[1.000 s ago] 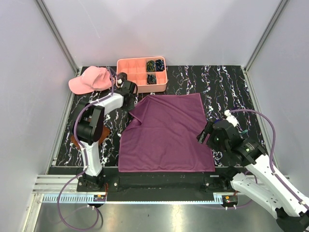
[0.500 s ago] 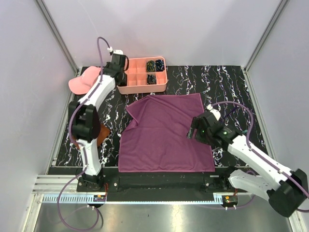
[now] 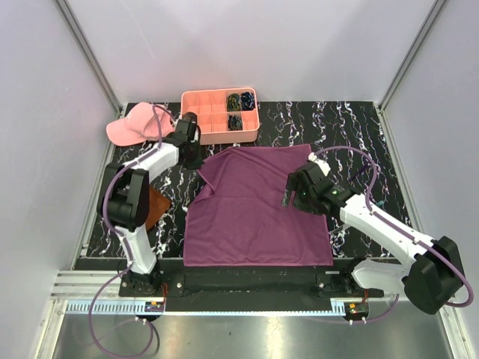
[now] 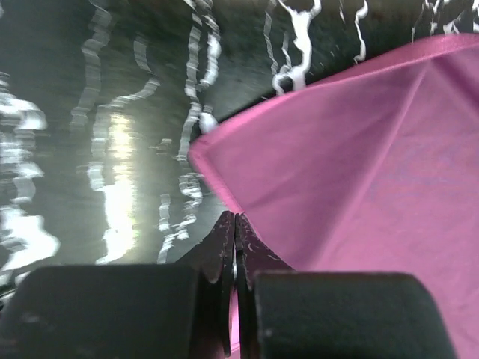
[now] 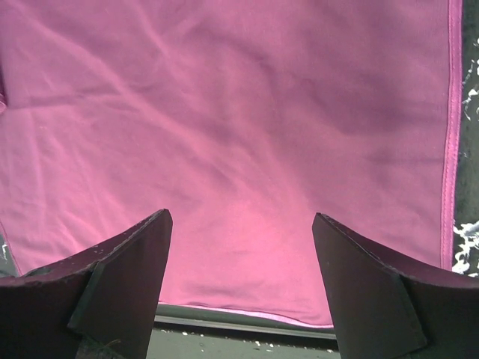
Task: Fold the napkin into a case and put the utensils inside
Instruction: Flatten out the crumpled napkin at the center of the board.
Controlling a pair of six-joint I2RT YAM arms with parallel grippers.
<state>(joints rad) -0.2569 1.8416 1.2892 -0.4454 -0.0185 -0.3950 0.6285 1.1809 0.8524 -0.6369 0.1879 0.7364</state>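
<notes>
Pale grey walls are closing in a black tabletop streaked with white veins. At 10 o'clock a pink cap is lying near the far-left corner. At 9 o'clock a rust-brown cloth is peeking out beside the left arm's elbow. That arm is reaching toward 11 o'clock, and the left pincer is hanging over the napkin's far-left corner with its two fingers pressed together. The tips are sitting right at the hem and may be nipping it, though the wrist view is too close and blurred to be sure. At 12 o'clock a salmon compartment tray is sitting just beyond the cloth, with dark coiled bundles filling a few of its right-hand cells. The napkin, magenta-purple, is lying spread over the middle of the tabletop. Its near edge is running along the 6 o'clock side, and its far-left corner is turning over onto itself in a small flap. At 3 o'clock the right arm is stretching in across the napkin's right side. The right pincer is hanging over the cloth with its fingers spread wide, and the brighter hem and a strip of tabletop are showing at the right of its wrist view.
</notes>
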